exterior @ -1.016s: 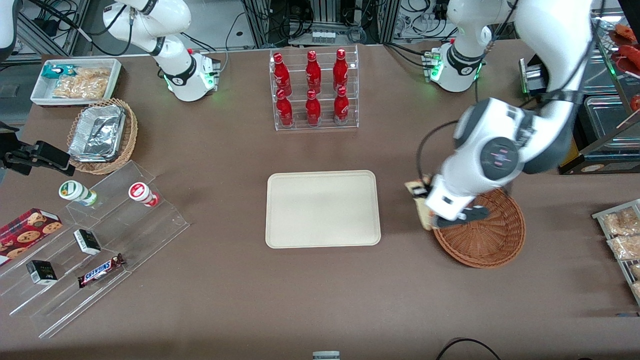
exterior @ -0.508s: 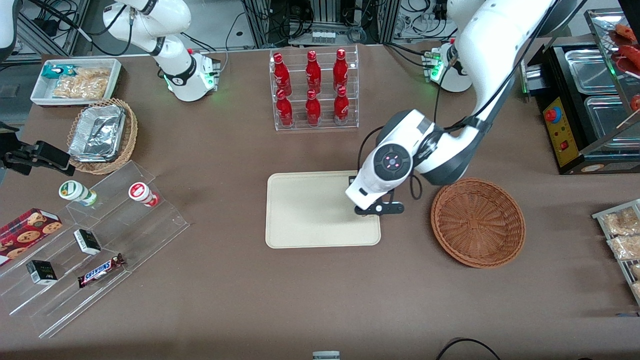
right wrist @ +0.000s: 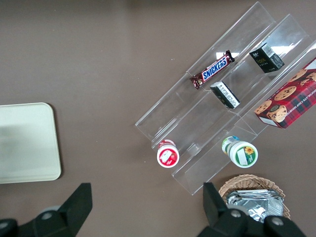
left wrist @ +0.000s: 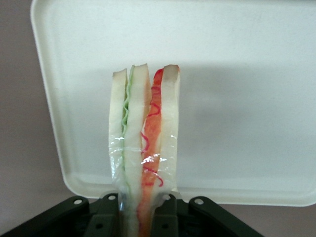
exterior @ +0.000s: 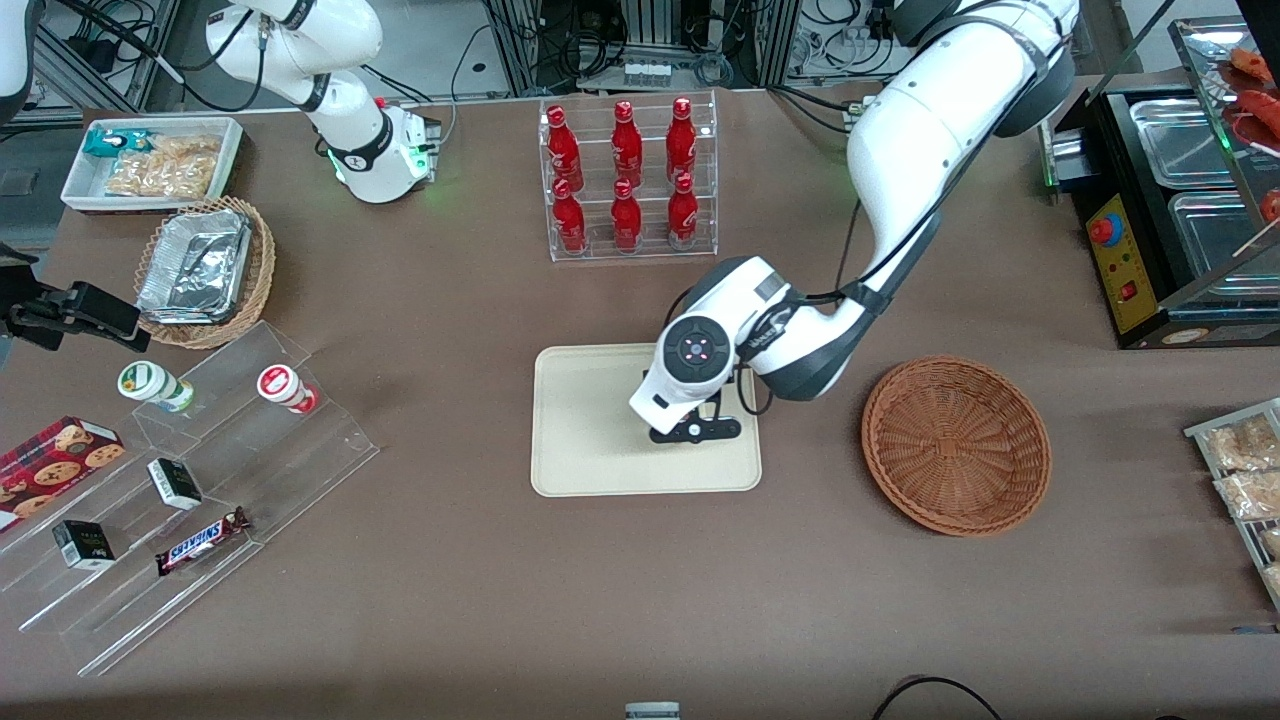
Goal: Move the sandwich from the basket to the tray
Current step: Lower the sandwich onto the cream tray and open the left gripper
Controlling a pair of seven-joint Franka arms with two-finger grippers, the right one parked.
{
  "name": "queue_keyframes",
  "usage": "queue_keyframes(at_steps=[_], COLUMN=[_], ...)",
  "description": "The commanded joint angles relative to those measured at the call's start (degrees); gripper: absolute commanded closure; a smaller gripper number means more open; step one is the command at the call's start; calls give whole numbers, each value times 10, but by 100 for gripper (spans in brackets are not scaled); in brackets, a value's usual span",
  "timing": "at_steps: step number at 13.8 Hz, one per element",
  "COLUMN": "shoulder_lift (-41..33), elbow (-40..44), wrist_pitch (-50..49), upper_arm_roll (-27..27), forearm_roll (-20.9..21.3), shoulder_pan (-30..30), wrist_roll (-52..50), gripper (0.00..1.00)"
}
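**Sandwich in my grip, over the tray**

My gripper (exterior: pixel 693 432) sits above the tray (exterior: pixel 580 470), over the part nearer the basket (exterior: pixel 956 445) & a bit toward the front camera. In the front view my wrist housing covers whatever I carry, so the sandwich can't be made out there.

The wrist view settles it — my two fingers (left wrist: pixel 167 217) are closed narrow on the sandwich (left wrist: pixel 143 148), one on each bread face, pinching it at its base. It stands edge-on to the cam: pale bread slices w/ a green strip in one seam and a red strip in the other, clear wrap glinting across the middle. The tray (left wrist: pixel 237 74) fills the view under it; the sandwich's tip reaches over the tray's flat floor. Whether it touches the tray or hangs just above — can't tell.

The basket stands on the brown table (exterior: pixel 600 600) toward the working arm's end, beside the tray, apart from it, nothing showing inside it.

Other stuff: an acrylic rack of red bottles (exterior: pixel 625 180) farther from the front cam than the tray. Toward the parked arm's end, a clear stepped display (exterior: pixel 200 500) w/ a Snickers bar (exterior: pixel 200 541), small boxes & two cups, plus a tan wicker basket w/ foil trays (exterior: pixel 200 270).
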Motion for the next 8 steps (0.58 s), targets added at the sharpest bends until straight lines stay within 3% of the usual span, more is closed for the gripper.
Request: queue_keyframes(at_steps=[1, 8], shoulder_lift=[47, 86], elbow=[58, 84], wrist_pitch=[-4, 39], upper_arm_roll=[7, 15], forearm_roll=[30, 38], shoulder_pan=[-29, -41], wrist_roll=[-27, -24], gripper=[86, 76])
